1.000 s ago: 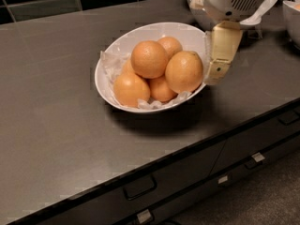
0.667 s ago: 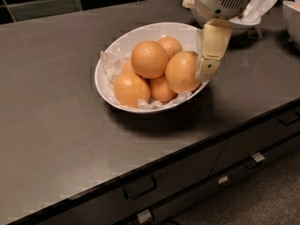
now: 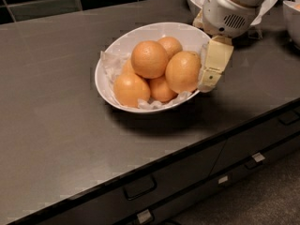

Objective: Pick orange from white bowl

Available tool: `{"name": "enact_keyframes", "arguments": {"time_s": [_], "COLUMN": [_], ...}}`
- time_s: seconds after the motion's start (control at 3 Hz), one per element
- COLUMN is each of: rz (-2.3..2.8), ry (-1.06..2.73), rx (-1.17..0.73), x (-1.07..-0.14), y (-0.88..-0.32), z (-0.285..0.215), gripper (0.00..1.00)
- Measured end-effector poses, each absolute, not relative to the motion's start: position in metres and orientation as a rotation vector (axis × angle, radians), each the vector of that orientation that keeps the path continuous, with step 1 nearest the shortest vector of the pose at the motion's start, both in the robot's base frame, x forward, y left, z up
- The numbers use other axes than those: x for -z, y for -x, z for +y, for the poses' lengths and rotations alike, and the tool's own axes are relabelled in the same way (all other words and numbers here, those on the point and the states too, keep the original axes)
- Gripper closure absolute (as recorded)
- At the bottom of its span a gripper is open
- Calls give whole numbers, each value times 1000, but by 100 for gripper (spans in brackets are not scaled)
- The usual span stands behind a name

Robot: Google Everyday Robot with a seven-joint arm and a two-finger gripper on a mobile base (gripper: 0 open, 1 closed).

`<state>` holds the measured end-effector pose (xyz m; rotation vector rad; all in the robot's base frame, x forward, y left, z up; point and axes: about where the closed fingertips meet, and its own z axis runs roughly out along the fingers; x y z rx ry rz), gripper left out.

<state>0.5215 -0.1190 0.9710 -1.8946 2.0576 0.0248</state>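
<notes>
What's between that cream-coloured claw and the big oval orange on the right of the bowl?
Nothing that the camera view shows. The gripper hangs at the right rim of the white bowl, seemingly right against the orange, with no gap visible.

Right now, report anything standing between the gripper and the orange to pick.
Nothing visible does. The gripper is close against the right side of the orange, at the right rim of the white bowl. The rounder orange lies on its other side.
</notes>
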Motion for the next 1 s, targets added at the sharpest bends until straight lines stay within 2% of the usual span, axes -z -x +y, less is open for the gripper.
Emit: {"name": "enact_keyframes", "arguments": {"time_s": [0.33,1.0], "rz": [2051,2061], "ry": [1886,1877], "rx": [-36,-43], "x": [-970,-971], "y": [-522,-518], "z": [-111,-101], "gripper": [0,33]}}
